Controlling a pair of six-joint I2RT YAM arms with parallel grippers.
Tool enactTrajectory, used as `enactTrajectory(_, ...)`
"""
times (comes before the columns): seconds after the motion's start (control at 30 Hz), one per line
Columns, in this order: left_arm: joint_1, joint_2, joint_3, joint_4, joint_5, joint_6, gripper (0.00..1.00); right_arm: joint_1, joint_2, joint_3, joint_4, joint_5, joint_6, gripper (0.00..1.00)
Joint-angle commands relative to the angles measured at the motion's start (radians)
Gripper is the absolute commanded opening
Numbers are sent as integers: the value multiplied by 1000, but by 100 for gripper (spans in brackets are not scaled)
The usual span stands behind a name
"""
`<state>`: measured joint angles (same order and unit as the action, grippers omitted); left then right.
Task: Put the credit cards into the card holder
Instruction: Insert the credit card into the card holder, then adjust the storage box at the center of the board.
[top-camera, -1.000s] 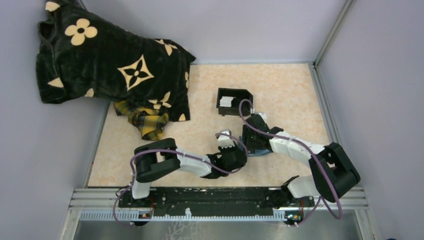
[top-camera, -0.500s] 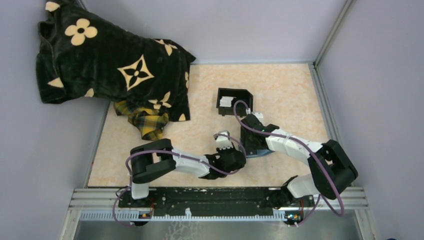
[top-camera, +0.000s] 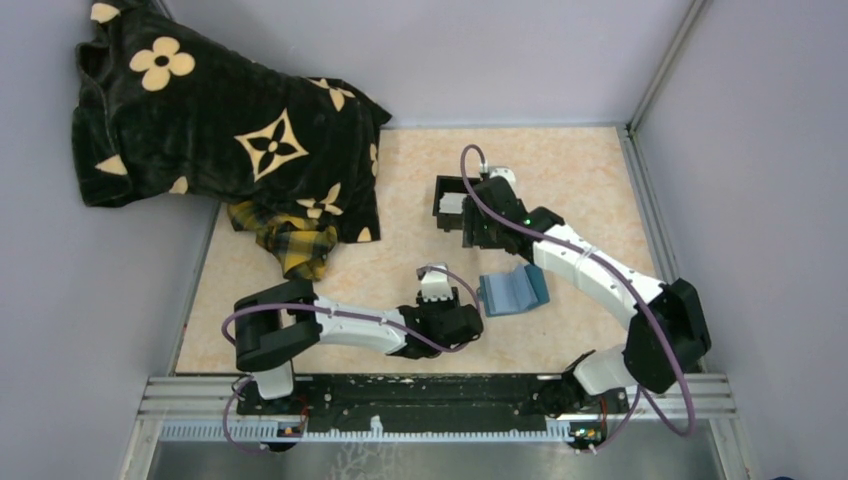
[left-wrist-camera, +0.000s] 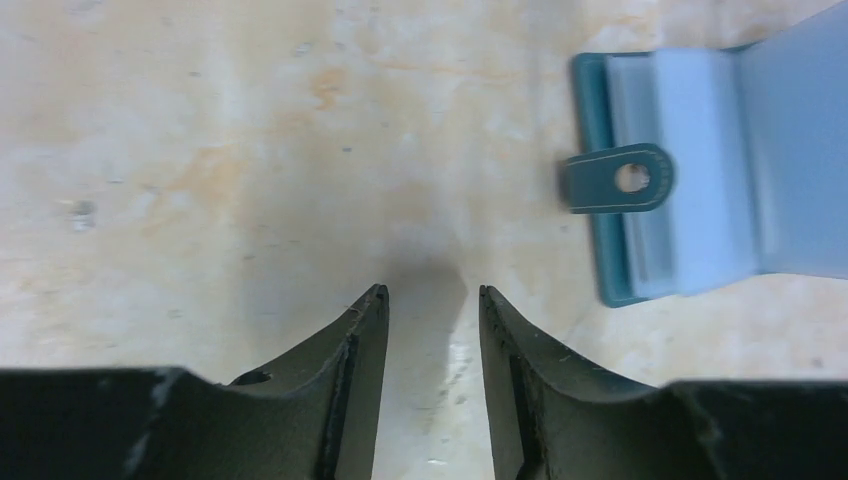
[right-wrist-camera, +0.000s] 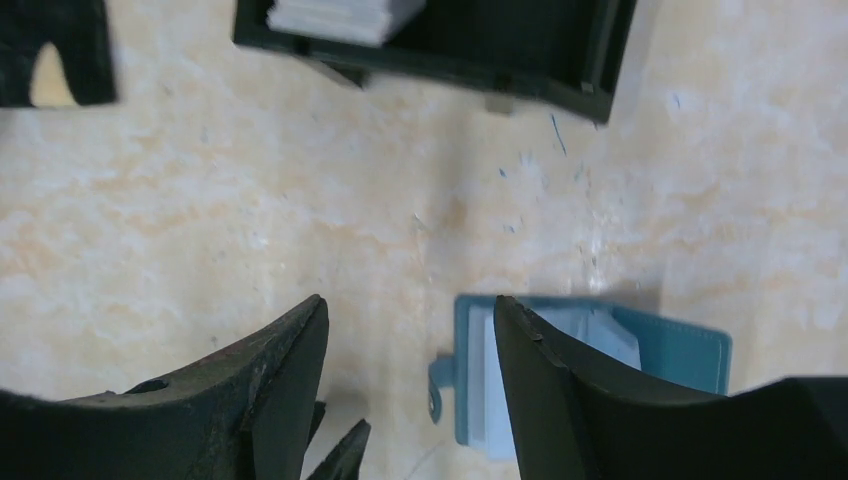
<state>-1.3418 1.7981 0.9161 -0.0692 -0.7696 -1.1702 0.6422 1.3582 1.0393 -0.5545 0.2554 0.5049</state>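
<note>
- Since a second ago: right gripper (top-camera: 468, 220) off the holder (top-camera: 512, 290) and back up by the box (top-camera: 480, 186); left gripper (top-camera: 436, 282) drawn leftward off the holder and parted from shut.
- Left fingers (left-wrist-camera: 350, 380): partly open, nothing between them, only bare table (top-camera: 580, 170) showing through the gap; tips near the holder's edge, not touching.
- Right fingers (right-wrist-camera: 280, 390): wide apart, empty, hanging over the table between box and holder.
- Holder: lying half-open, not flat, near mid-table, in front of the box and apart from it; pale panel inside, card or lining cannot tell.
- Cards (top-camera: 452, 204): small pale stack in the box's left corner.
- Handling, by judgement: cards light, stiff, thin and smooth, likely to slide and hard to lift when flat; best pinched across the edges or tipped up against the box wall.
- Holder probably soft, light and prone to skate; pin an outer flap while feeding a card in.
- Surface: beige marbled top, smooth and level.
- Room: lilac-grey walls (top-camera: 500, 60) close around; black flowered cloth (top-camera: 220, 120) over yellow plaid (top-camera: 290, 245) at far left, well apart from the work.
</note>
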Motion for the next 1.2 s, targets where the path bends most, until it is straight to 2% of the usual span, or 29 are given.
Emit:
enactTrajectory(0.0, 12, -36, -12, -210, -41, 45, 47, -43, 96, 155, 36, -31, -67, 62)
enactTrajectory(0.33, 184, -129, -76, -80, 7, 216, 48, -153, 461, 528, 26, -119, -143, 61)
enactTrajectory(0.53, 287, -153, -127, 15, 70, 283, 47, -170, 610, 650, 38, -143, -161, 61)
enactTrajectory(0.87, 342, -144, -149, 60, 122, 312, 47, -202, 690, 754, 38, -209, -235, 61)
enactTrajectory(1.03, 365, -130, -153, 87, 160, 298, 47, -208, 660, 724, 50, -203, -258, 61)
enactTrajectory(1.17, 400, -72, -78, 115, 177, 318, 47, -208, 607, 673, 74, -174, -274, 60)
